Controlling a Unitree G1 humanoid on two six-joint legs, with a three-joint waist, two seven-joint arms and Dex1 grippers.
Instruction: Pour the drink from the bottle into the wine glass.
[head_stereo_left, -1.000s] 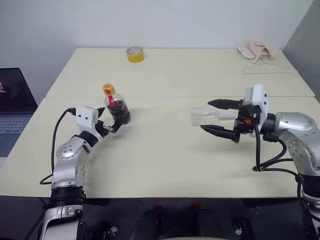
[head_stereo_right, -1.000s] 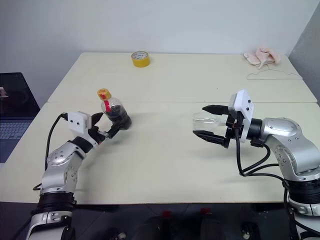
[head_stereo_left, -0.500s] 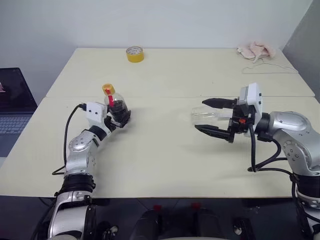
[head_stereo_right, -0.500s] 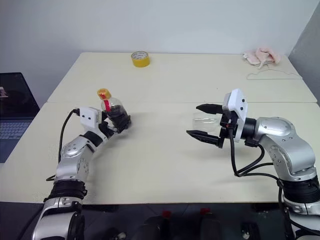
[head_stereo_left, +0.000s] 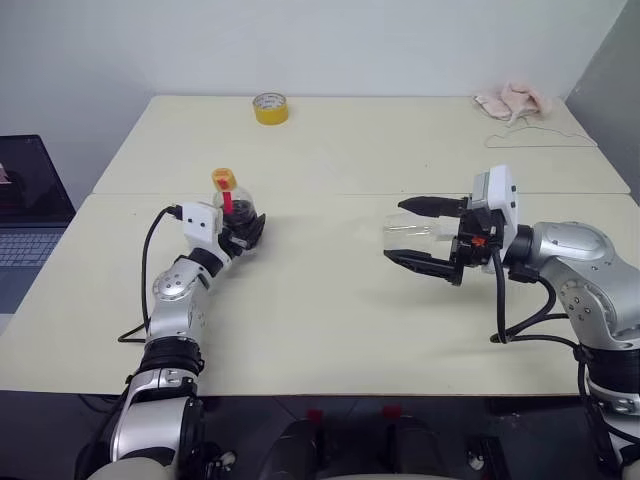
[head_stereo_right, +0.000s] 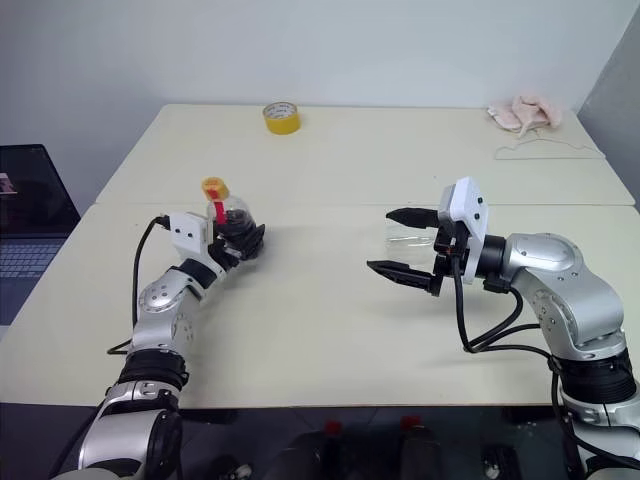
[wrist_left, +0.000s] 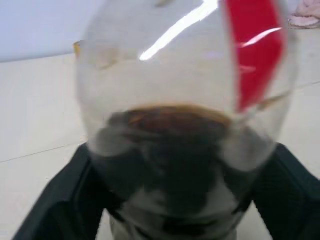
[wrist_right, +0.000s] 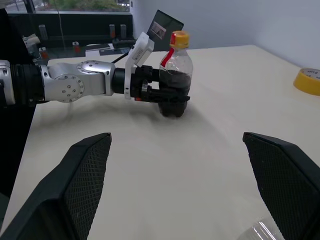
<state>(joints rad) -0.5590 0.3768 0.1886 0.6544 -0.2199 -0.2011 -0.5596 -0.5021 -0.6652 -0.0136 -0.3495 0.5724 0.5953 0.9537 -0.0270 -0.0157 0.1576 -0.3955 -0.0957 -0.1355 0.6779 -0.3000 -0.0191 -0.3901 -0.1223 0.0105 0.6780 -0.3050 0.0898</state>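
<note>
Spanning both head views, the pale desk (head_stereo_left: 330, 300) carries all items. The right gripper (head_stereo_left: 428, 238) points toward the left arm with its fingers spread wide apart above the wine glass (head_stereo_left: 408, 231). The left gripper (head_stereo_left: 245, 232) has its fingers on either side of the lower body of the bottle (head_stereo_left: 234, 208), which stands upright on the desk with its cap (head_stereo_left: 222, 180) on. The drink (wrist_left: 170, 145) fills the bottle's lower part. A yellow tape roll (head_stereo_left: 270, 108) and a pink cloth (head_stereo_left: 512, 100) lie near the far edge.
</note>
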